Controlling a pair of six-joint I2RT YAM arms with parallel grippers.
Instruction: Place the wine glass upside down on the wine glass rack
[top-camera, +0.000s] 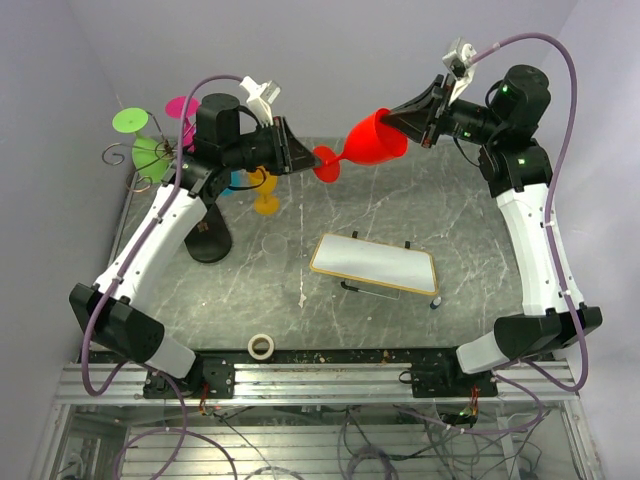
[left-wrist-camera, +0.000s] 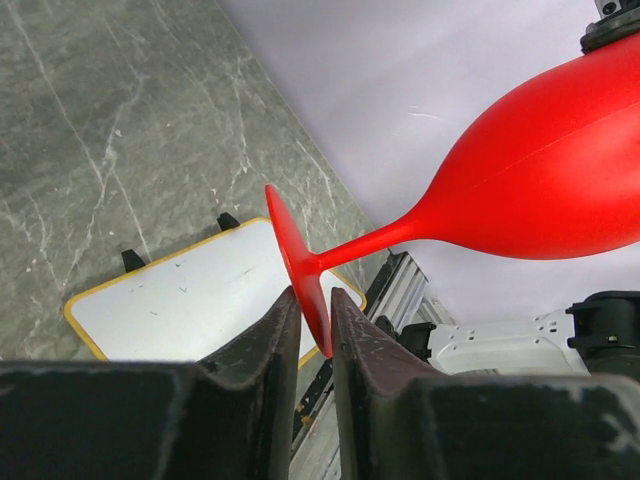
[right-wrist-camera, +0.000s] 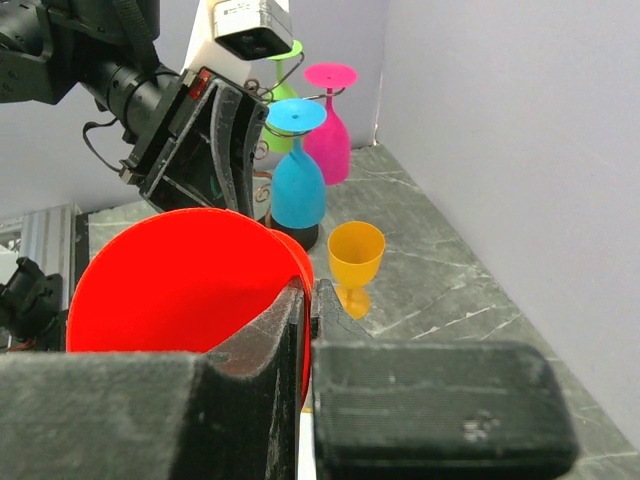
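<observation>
The red wine glass (top-camera: 375, 140) (left-wrist-camera: 540, 170) (right-wrist-camera: 180, 290) lies on its side in the air above the back of the table, between both arms. My right gripper (top-camera: 405, 118) (right-wrist-camera: 308, 290) is shut on the bowl's rim, one finger inside and one outside. My left gripper (top-camera: 300, 158) (left-wrist-camera: 312, 300) pinches the edge of the glass's round foot between its fingers. The wine glass rack (top-camera: 208, 243) stands at the back left, behind the left arm, with its curled wire arms partly hidden.
Green (top-camera: 140, 140), pink (top-camera: 182, 108) and blue (right-wrist-camera: 298, 185) glasses hang upside down on the rack. A yellow glass (top-camera: 265, 195) (right-wrist-camera: 355, 255) stands upright on the table near it. A small whiteboard (top-camera: 375, 263) (left-wrist-camera: 190, 290) lies mid-table, and a tape roll (top-camera: 262, 346) sits at the front edge.
</observation>
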